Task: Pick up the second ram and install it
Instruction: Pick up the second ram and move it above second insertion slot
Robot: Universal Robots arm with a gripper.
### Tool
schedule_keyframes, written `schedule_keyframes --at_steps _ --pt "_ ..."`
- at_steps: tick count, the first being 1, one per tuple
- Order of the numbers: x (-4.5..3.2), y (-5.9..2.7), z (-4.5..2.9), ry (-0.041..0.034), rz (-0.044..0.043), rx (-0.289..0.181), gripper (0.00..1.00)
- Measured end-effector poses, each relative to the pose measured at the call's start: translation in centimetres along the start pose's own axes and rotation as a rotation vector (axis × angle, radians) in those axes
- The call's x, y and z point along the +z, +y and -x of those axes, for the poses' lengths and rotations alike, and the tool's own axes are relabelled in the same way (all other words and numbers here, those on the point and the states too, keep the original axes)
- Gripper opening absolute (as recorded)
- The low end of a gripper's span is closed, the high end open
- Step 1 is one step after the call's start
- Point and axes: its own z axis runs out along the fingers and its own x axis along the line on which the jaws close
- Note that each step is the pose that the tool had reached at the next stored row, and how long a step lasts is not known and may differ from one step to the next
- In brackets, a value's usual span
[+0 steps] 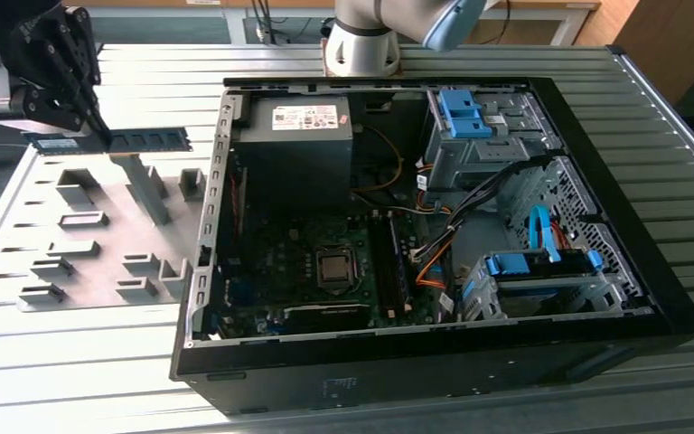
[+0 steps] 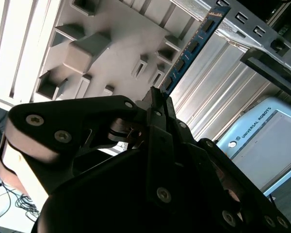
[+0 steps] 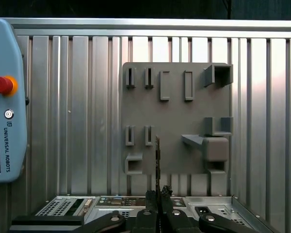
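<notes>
Second ram (image 1: 148, 139): long thin blue-green board, row of dark chips, pale label, level. Gripper (image 1: 98, 136) clamped near its middle, stick jutting past black fingertips. Beneath gripper: matte grey plastic holder plate (image 3: 174, 121), blocky rectangular sockets, on ribbed metal bench (image 1: 82, 362). Open black computer case (image 1: 444, 371) beside.

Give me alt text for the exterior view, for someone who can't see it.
The gripper holds the second ram level over a grey holder tray at the exterior view's left. To the tray's right, an open computer case lies on a ribbed metal table, its motherboard exposed.
</notes>
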Motion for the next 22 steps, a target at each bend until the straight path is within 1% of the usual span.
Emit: schedule_keyframes --at_steps 21,22 --pt "0.01 -3.09 0.02 0.0000 0.0000 0.000 0.14" --pt "0.01 -3.77 0.03 0.0000 0.0000 0.000 0.14"
